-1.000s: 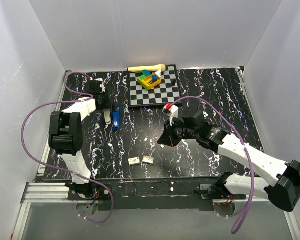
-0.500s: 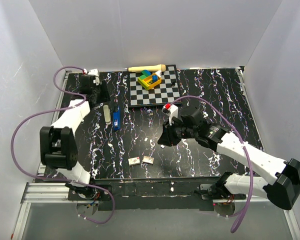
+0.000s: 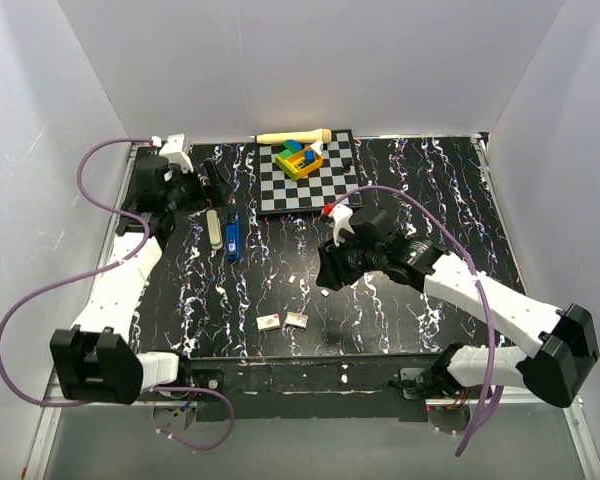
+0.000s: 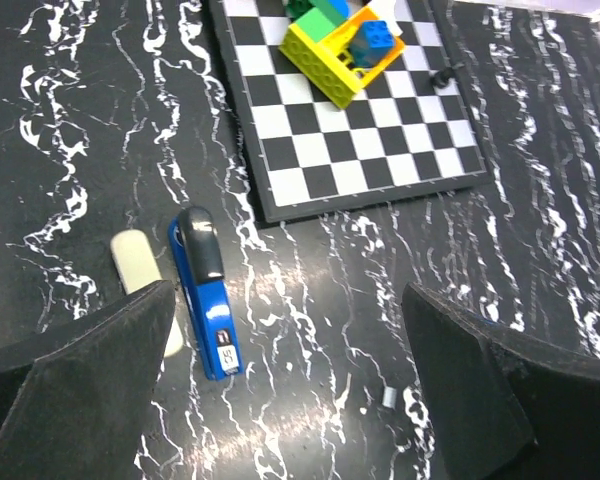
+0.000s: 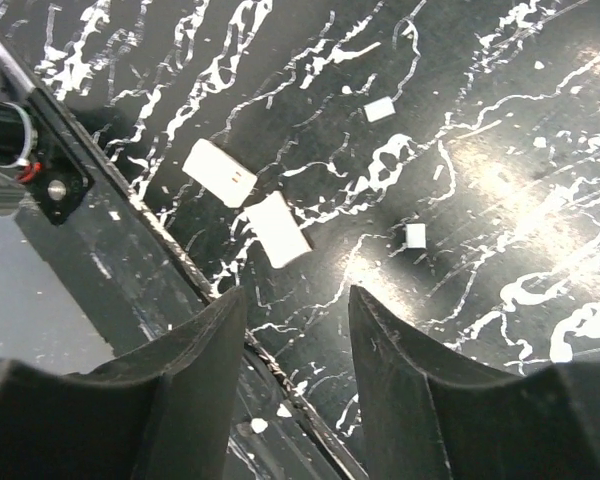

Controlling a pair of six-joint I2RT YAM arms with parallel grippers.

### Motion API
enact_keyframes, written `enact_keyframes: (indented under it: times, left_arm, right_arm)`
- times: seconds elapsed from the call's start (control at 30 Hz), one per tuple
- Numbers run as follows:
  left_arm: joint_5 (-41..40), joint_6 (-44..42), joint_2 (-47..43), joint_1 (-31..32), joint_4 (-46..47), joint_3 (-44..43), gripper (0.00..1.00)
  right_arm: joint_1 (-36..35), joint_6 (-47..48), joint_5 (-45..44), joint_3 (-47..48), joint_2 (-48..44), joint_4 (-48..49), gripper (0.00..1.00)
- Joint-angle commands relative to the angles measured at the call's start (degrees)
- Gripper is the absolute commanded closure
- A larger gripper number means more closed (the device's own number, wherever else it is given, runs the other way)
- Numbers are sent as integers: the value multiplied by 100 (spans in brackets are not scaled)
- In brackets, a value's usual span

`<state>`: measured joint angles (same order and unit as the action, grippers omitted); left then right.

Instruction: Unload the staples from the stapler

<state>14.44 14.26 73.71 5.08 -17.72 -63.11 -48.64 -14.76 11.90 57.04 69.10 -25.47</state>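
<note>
The blue stapler [image 3: 232,236] [image 4: 205,295] lies flat on the black marbled table, black end toward the back. A pale oblong piece [image 3: 213,228] [image 4: 138,262] lies just to its left. My left gripper [image 3: 202,180] [image 4: 290,400] hovers behind and left of the stapler, open wide and empty. Two small white blocks of staples [image 3: 270,321] [image 5: 218,172], [image 3: 296,319] [image 5: 278,228], rest near the front edge. My right gripper [image 3: 325,272] [image 5: 295,340] hangs open over the table's middle front, nothing between its fingers.
A checkerboard [image 3: 325,185] [image 4: 380,150] sits at the back with yellow, green and blue toy bricks [image 3: 300,158] [image 4: 342,45] on it. A wooden stick [image 3: 293,136] lies behind it. Tiny white bits [image 5: 415,235] [image 4: 388,396] dot the table. The front table edge [image 5: 130,225] is well in front of the right gripper.
The left arm has drawn back toward the far left corner and its jaws have spread wide. The right gripper has gone from shut to open and shifted slightly left.
</note>
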Motion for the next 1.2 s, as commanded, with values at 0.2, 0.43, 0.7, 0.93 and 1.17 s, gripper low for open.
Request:
enact_keyframes:
  times: [0.2,0.43,0.7,0.93,1.17]
  left_arm:
    - [569,59,-1350,440,-504,633,2]
    - [613,-72,-1799,871,-531,1046,2]
    - [964,32,-2001,880,-110,1591,2]
    - [903,68,-2151,889,-92,1644,2]
    - [631,42,-2309,898,-180,1662,2]
  right_arm:
    - [13,623,-926,721,796,-976,41]
    - [4,1018,-1006,774,1544,-1065,38]
    - [-22,1836,-1094,739,1905,-626,34]
    - [-40,1522,-760,1510,2589,-554,35]
    - [-110,-347,-628,2339,3224,-539,40]
